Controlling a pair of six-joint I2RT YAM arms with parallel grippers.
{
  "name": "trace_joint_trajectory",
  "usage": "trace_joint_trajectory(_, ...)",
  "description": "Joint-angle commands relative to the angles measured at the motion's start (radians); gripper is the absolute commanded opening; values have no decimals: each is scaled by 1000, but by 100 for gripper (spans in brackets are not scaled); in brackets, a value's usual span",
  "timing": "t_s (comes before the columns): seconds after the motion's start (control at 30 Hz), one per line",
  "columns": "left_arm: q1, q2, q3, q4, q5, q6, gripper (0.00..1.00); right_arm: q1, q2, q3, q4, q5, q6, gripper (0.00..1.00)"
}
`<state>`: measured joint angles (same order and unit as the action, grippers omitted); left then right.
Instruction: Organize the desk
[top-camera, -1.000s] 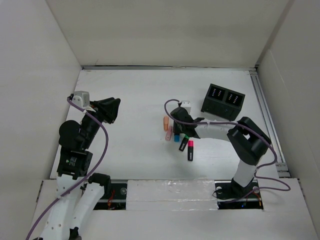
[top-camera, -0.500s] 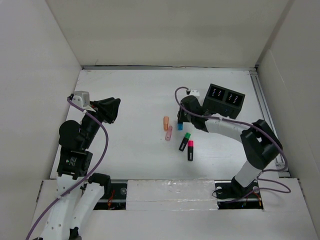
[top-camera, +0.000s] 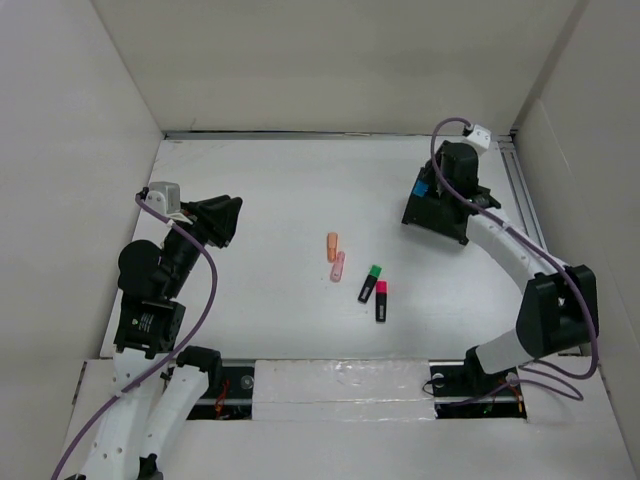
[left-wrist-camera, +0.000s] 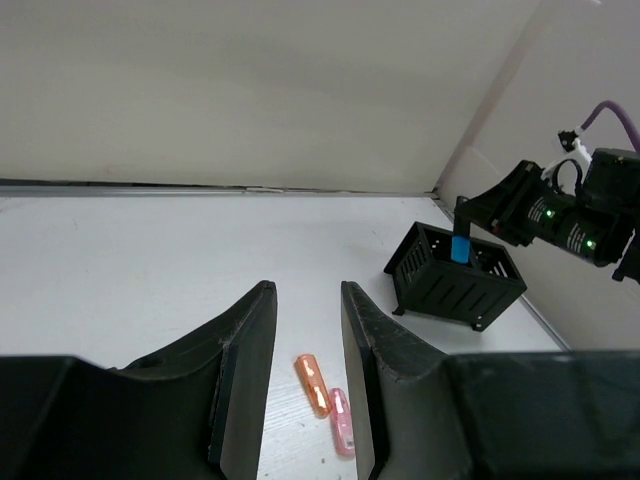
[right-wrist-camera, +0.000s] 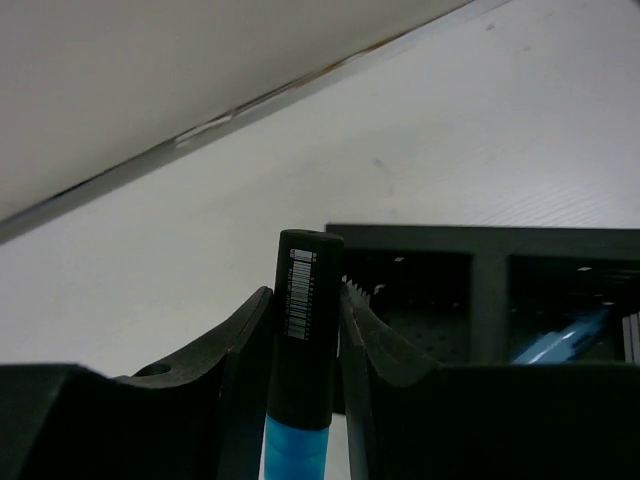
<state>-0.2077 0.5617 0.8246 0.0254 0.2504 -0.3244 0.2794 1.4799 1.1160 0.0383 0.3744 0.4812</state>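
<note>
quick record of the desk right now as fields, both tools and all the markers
left tool: open, empty, above the desk
right tool: shut on blue marker, held upright
blue marker position: at the black organizer box opening, depth unclear
loose on desk: orange marker, pink marker, green-capped marker, pink-capped marker
loose markers: mid-desk, apart from the box

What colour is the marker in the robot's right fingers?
The short marker is black with a bright blue end, seen best in the right wrist view.
</note>
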Motion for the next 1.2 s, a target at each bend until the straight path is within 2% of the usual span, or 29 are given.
trace_joint_trajectory(0.0, -1, -2, -12, 50, 13, -1, 29, -43, 9, 74, 66, 101, -47, 12)
trace_joint_trajectory(0.43, -1, 4, -8, 44, -2, 5, 29, -83, 175, 127, 124, 297, -125, 14)
trace_joint_trajectory(0.5, -1, 7, -10, 44, 1, 5, 29, -83, 184, 117, 144, 284, -124, 18)
trace_joint_trajectory(0.53, -1, 7, -10, 44, 6, 5, 29, -83, 186, 117, 143, 275, -122, 21)
trace_joint_trajectory(0.63, -1, 10, -8, 45, 0, 5, 29, -62, 169, 116, 126, 284, -116, 43)
trace_joint_trajectory(0.67, -1, 12, -8, 42, 0, 5, 29, -45, 157, 110, 126, 276, -115, 59)
trace_joint_trajectory(0.77, -1, 7, -10, 45, 3, 5, 29, 6, 86, 76, 130, 259, -108, 70)
trace_joint_trajectory(0.83, -1, 14, -8, 44, -2, 5, 29, 40, 46, 50, 127, 250, -99, 71)
trace_joint_trajectory(0.87, -1, 20, -10, 42, -2, 5, 29, 59, 10, 19, 127, 244, -95, 70)
trace_joint_trajectory(0.9, -1, 20, -10, 42, 1, 5, 29, 102, -6, 1, 133, 227, -95, 64)
trace_joint_trajectory(0.93, -1, 20, -7, 44, 7, 5, 29, 125, -18, -14, 133, 215, -76, 51)
trace_joint_trajectory(0.97, -1, 20, -8, 45, 6, 5, 29, 145, -33, -54, 135, 158, -63, 18)
trace_joint_trajectory(1.03, -1, 23, -7, 42, -6, 5, 29, 202, -33, -94, 137, 77, -32, 0)
trace_joint_trajectory(1.07, -1, 21, -5, 38, -7, 8, 29, 249, -12, -126, 155, -5, -32, 0)
trace_joint_trajectory(1.1, -1, 21, -5, 38, -7, 8, 29, 250, 5, -137, 163, -40, -32, 0)
trace_joint_trajectory(1.13, -1, 20, -7, 39, -7, 8, 29, 304, 26, -140, 157, -51, -32, 0)
trace_joint_trajectory(1.17, -1, 18, -8, 42, -7, 8, 29, 334, 51, -139, 144, -36, -33, 11)
